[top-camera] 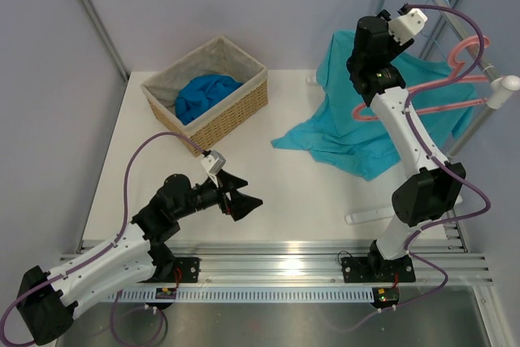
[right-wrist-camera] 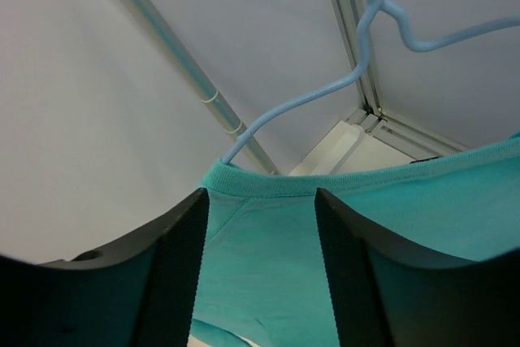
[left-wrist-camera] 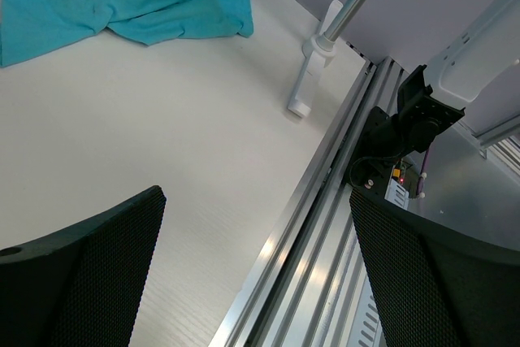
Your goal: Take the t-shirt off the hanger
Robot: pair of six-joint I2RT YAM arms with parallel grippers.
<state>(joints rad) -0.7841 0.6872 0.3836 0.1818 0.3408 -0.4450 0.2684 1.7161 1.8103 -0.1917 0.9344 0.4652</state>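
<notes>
T-shirt [top-camera: 357, 132], teal and plain, at the far right corner of the counter [top-camera: 309, 193]: upper part held up on the thin light-blue hanger [right-wrist-camera: 309, 97], lower part fallen to the counter and spread in folds toward the middle. From the right wrist, ribbed collar stretched wide below the hanger's neck, one hanger arm running down into its left end and the other going off to the right outside it, a metal pole [right-wrist-camera: 162, 36] just beside. From above, only a sliver of that blue hanger visible, past the right arm's wrist.

Right gripper [right-wrist-camera: 260, 197] raised high at the same corner, up by the collar. Fingers [right-wrist-camera: 175, 266] spread apart, collar and teal cloth showing in the gap beyond them. Nothing seen pinched; touching the cloth or just short of it, impossible to tell.

Left gripper [top-camera: 244, 194] low over the counter close to the near edge, left of the middle, pointing toward the right side. Its fingers [left-wrist-camera: 81, 282] spread wide, with only bare counter and the aluminium rail [left-wrist-camera: 309, 201] between them. Well apart from the T-shirt.

Pink hanger [top-camera: 455, 83], thicker, hung against the teal cloth by the right edge, close behind the right arm. Wicker basket [top-camera: 244, 99] at the far edge, left of the middle, lined with pale fabric, a royal-blue cloth [top-camera: 203, 95] bundled inside. White rack foot [top-camera: 374, 215] flat on the counter near the near right corner.
</notes>
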